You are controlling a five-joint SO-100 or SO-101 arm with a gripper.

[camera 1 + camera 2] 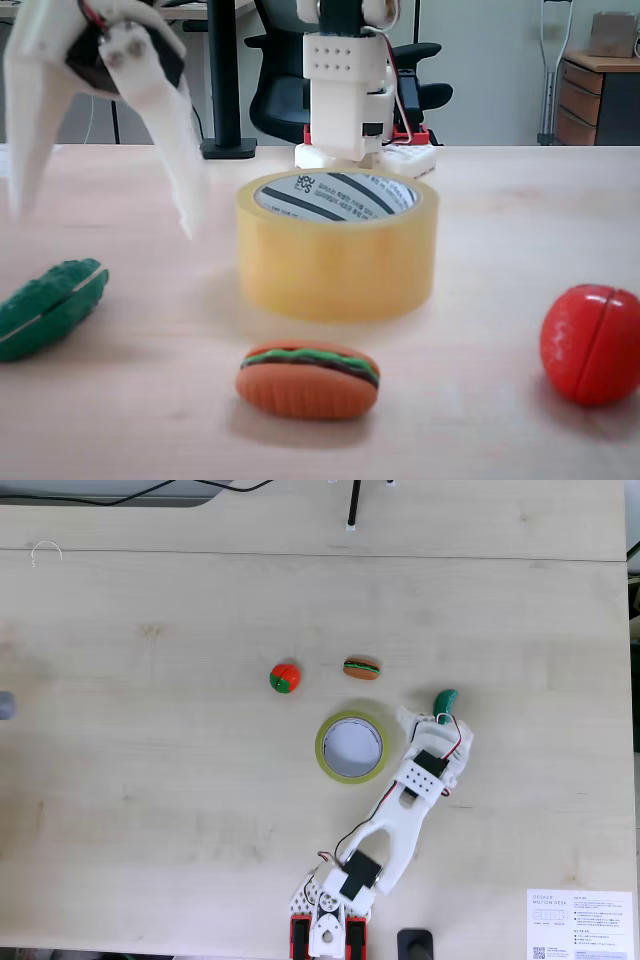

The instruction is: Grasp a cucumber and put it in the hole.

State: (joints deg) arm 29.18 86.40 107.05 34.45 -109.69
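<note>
While the arm reaches out over the pale wooden table [520, 250], its white claw [105, 215] hangs with the two fingers spread wide apart and nothing between them — the tips sit above the table, up and to the right of the cucumber [50, 305] in a fixed view from table level. That cucumber, dark green and bumpy with a pale seam along its length, lies on the table at the left edge of the same view, tilted so its far end points up and right. In a fixed view from above, the claw [425, 718] is just beside the cucumber [445, 700], whose near end is partly covered by the arm; whether they touch cannot be told.

A wide yellowish tape roll [335, 265] stands flat on the table in the middle, and its hole [335, 195] faces upward, ringed by a white core with black stripes. From above, the roll [325, 755] lies just left of the arm, with the hole [352, 747] showing bare table.

A toy burger [308, 378] rests in front of the roll — near it, not touching. A red toy tomato [590, 343] sits well off to the right in the low view.
</note>
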